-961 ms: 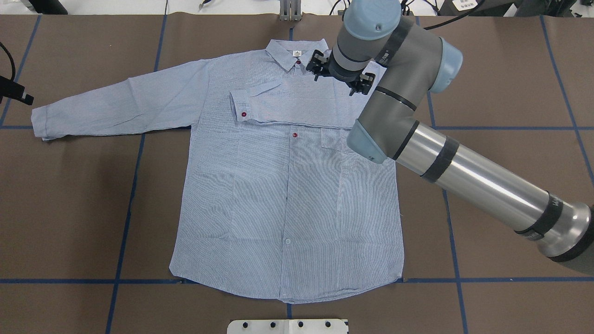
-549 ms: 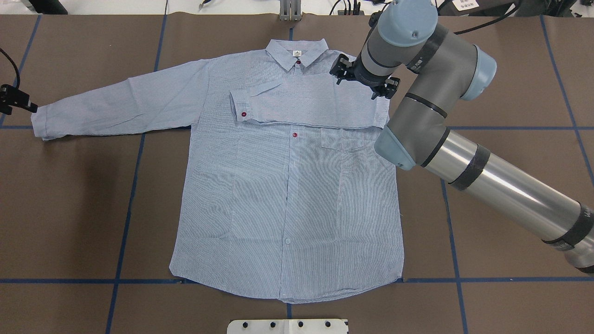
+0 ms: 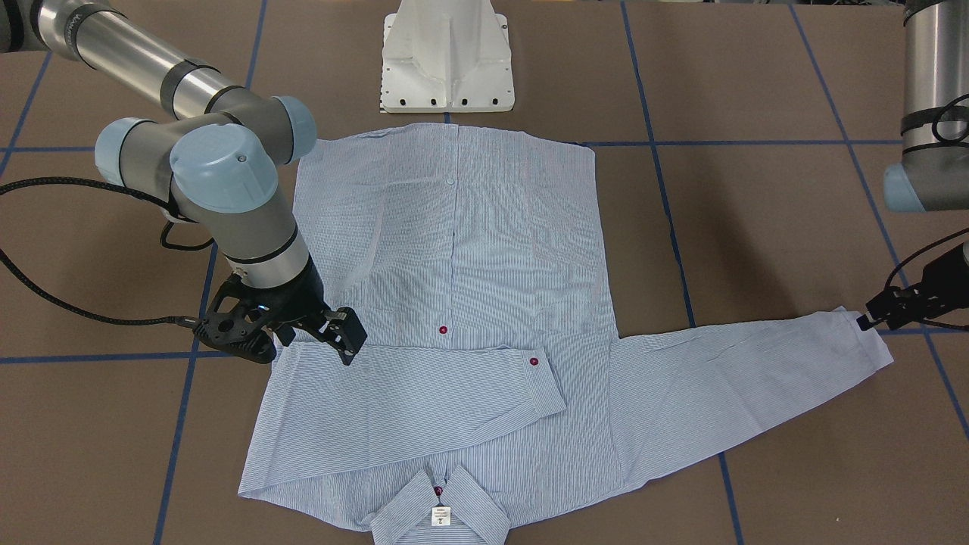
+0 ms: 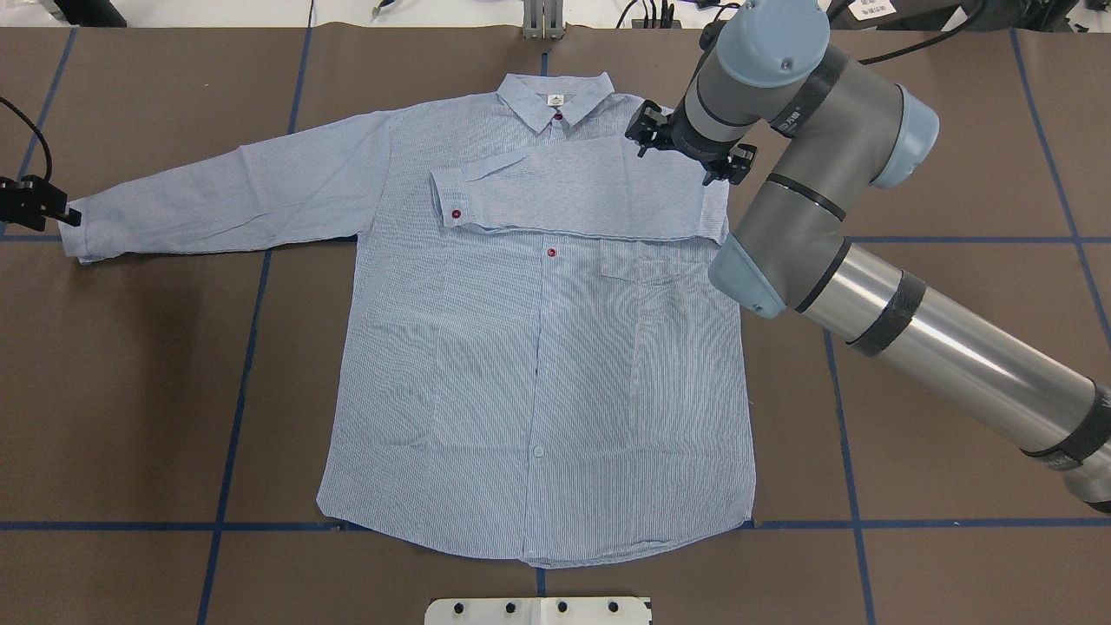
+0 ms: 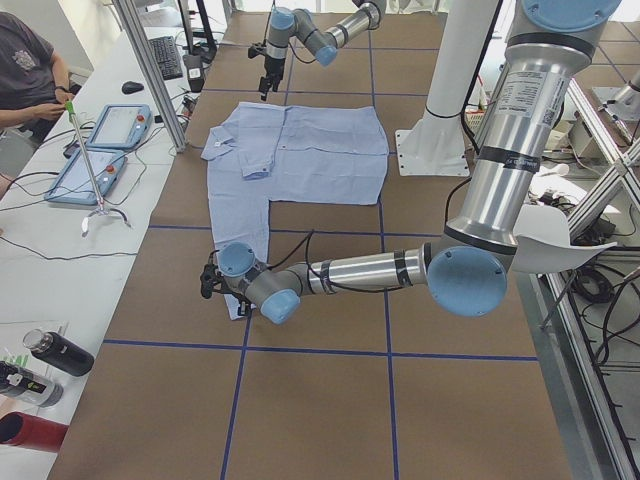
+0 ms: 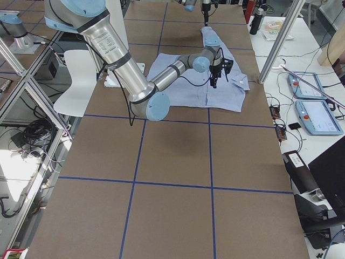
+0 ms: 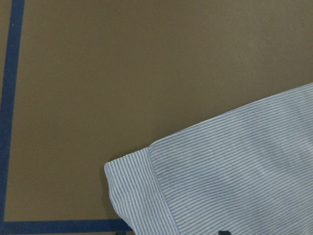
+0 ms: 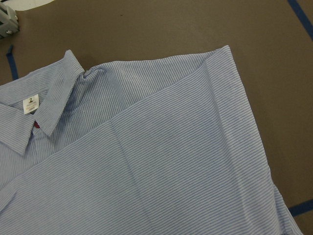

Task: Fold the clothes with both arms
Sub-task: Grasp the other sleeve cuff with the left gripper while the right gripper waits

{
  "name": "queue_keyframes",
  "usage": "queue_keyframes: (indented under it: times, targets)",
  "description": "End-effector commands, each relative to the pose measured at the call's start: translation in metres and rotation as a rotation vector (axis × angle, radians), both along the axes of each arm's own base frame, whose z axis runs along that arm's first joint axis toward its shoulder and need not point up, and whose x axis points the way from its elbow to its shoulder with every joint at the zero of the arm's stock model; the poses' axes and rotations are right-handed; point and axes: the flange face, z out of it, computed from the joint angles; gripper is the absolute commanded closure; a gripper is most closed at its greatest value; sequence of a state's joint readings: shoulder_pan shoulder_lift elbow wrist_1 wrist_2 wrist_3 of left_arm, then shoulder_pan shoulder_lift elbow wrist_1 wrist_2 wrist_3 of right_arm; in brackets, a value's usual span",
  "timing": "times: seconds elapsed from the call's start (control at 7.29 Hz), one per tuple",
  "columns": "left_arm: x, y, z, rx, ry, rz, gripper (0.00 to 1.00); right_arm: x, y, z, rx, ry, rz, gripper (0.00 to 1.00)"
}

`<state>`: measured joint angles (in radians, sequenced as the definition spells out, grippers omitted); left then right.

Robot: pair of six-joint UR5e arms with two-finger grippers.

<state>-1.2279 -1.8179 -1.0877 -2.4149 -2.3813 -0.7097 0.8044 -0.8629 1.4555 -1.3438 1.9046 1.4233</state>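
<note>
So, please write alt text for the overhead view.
A striped shirt lies flat on a brown table, one sleeve folded across its chest. The right pincer is over that folded shoulder; the left pincer is at the other sleeve's cuff.

Open brown blue-taped surface [image 4: 130, 391] seen on both sides of flat light blue striped shirt [image 4: 521, 373]. Right side spanned by grey-and-silver right arm [image 4: 911, 321], reaching over shirt. White pedestal base [image 4: 538, 610] set near shirt. Outstretched sleeve [image 4: 217, 200] end blocked by black left hand [image 4: 68, 212].
</note>
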Motion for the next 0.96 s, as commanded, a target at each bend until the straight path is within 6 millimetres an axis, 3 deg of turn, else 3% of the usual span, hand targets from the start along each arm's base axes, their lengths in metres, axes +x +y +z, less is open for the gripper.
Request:
queue_keyframes:
  times: [0.0,0.55,0.69,0.82]
  targets:
    - [0.004,0.003,0.007,-0.012,-0.005,0.008,0.44,0.003,-0.002,0.004,0.017,0.015,-0.010,0.01]
    - [0.012,0.010,0.026,-0.001,-0.002,0.024,0.47,0.005,-0.003,0.004,0.020,0.015,-0.004,0.01]
    - [0.013,0.011,0.026,0.001,-0.001,0.025,0.52,0.006,-0.003,0.003,0.020,0.015,-0.004,0.01]
    - [0.014,0.011,0.026,0.001,-0.001,0.027,0.65,0.008,-0.002,0.002,0.023,0.012,-0.003,0.01]
